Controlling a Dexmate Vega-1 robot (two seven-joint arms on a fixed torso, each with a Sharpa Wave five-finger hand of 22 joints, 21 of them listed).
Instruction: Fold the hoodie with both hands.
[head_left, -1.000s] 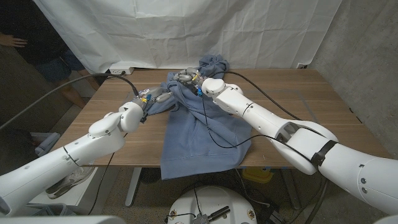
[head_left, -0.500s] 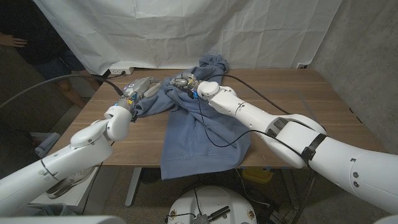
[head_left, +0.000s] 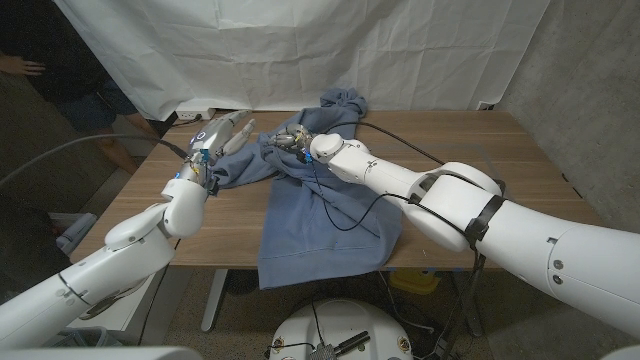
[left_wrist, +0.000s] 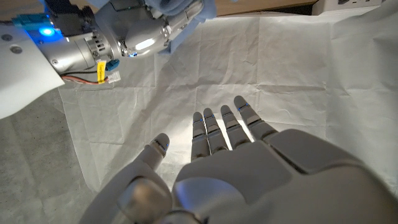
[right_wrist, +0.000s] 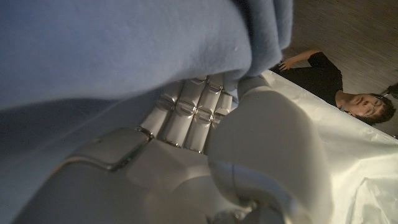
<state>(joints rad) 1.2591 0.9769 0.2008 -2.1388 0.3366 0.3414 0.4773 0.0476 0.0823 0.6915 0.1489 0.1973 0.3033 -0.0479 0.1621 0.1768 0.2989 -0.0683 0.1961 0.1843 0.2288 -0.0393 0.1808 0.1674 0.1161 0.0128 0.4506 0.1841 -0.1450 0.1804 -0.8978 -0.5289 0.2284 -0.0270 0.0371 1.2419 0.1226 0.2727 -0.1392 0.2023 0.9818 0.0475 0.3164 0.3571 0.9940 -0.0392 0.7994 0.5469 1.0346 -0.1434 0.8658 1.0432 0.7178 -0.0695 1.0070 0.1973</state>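
the blue hoodie (head_left: 320, 215) lies rumpled and unfolded across the wooden table (head_left: 500, 170), right hand (head_left: 293, 137) clutching its upper cloth, left hand (head_left: 222, 133) raised empty, fingers spread; folding seems barely begun.

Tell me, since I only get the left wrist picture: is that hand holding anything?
Observer: No. The left hand is bare, fingers spread.
Operator: Where's the hoodie then?
Observer: In the head view the blue hoodie lies on the wooden table, its lower part draping over the near edge.
Operator: And the other hand?
Observer: The right hand grips the hoodie; in its wrist view blue cloth lies over its fingers.
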